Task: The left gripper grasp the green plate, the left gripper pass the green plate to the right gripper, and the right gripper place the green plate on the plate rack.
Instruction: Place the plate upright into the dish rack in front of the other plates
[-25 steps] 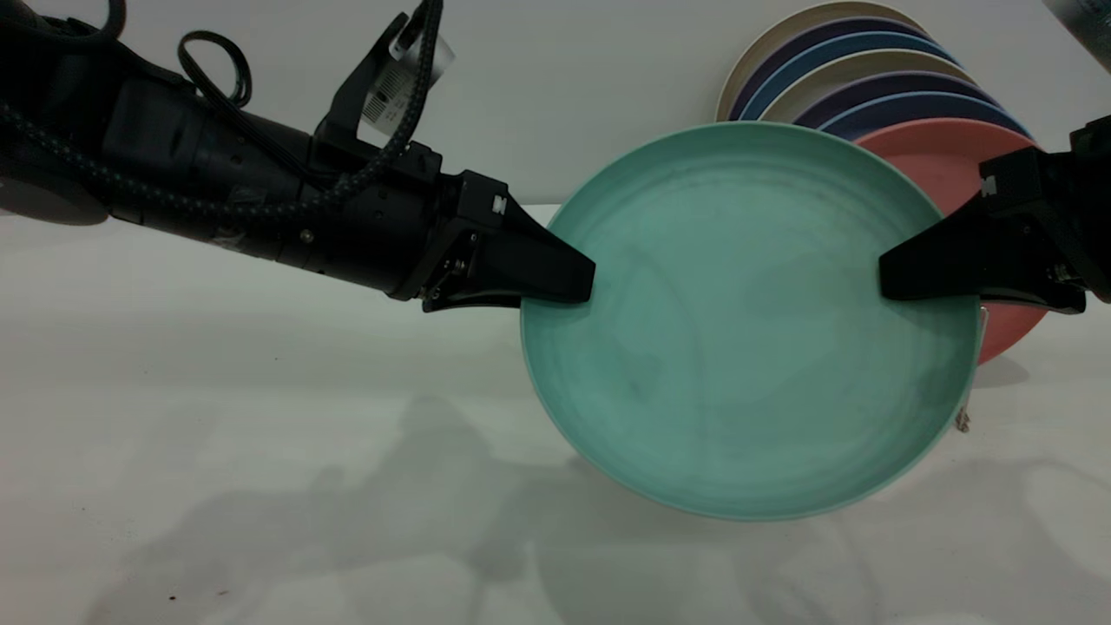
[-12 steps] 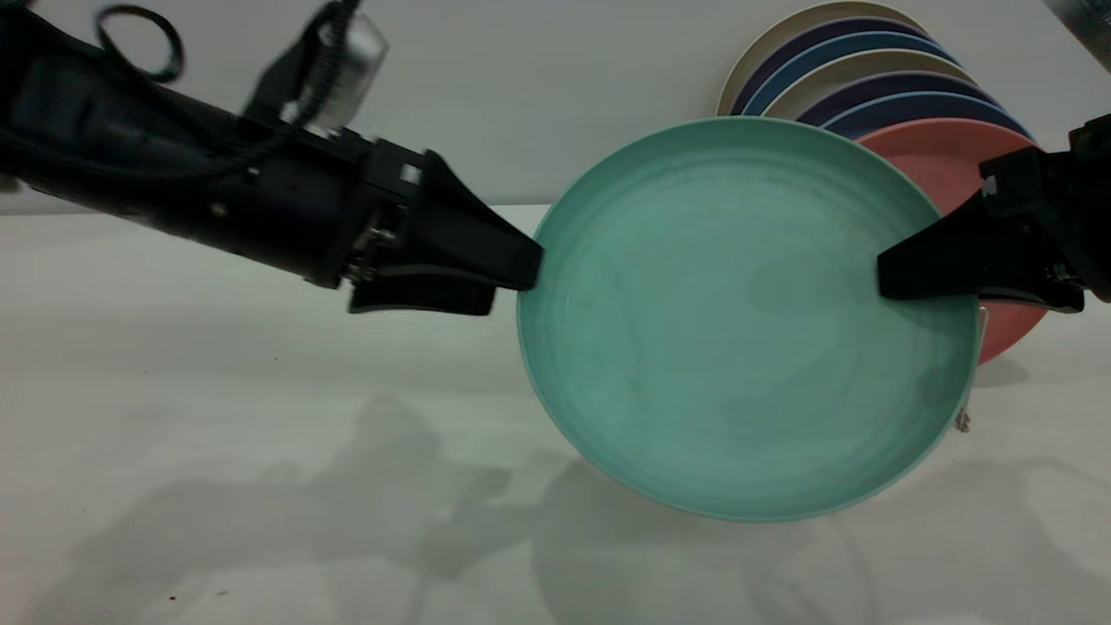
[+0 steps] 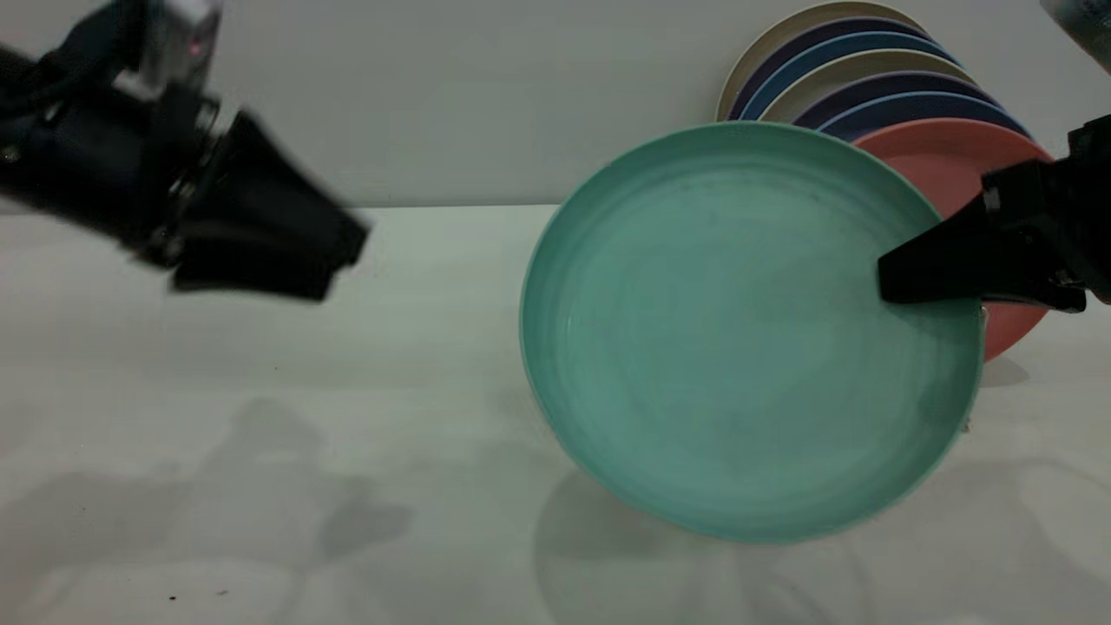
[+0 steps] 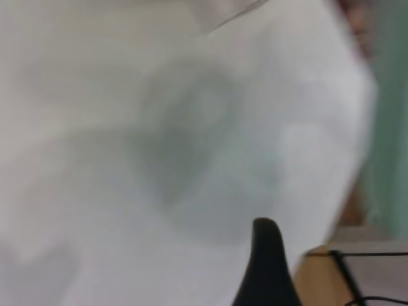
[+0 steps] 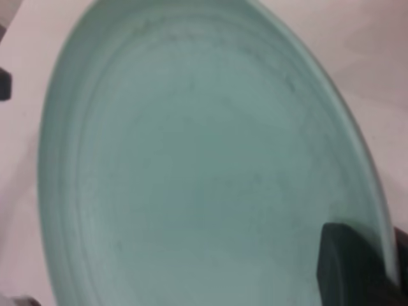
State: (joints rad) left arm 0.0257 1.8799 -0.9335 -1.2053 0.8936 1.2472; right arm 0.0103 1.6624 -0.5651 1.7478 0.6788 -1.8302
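The green plate hangs tilted just above the white table, its hollow side toward the exterior camera. My right gripper is shut on the plate's right rim, one black finger lying across the inside. The right wrist view is filled by the plate, with that finger against its rim. My left gripper is open, holds nothing and sits far to the left, well apart from the plate. One of its fingers shows in the left wrist view. The plate rack is hidden behind the plates.
Several plates stand on edge at the back right: a salmon-pink plate in front, blue-rimmed dark plates and cream ones behind. The white table stretches between the arms, with a pale wall behind it.
The left gripper let go of the plate's left rim and drew back far to the left. The plate, now held by the right gripper alone, has sagged slightly lower.
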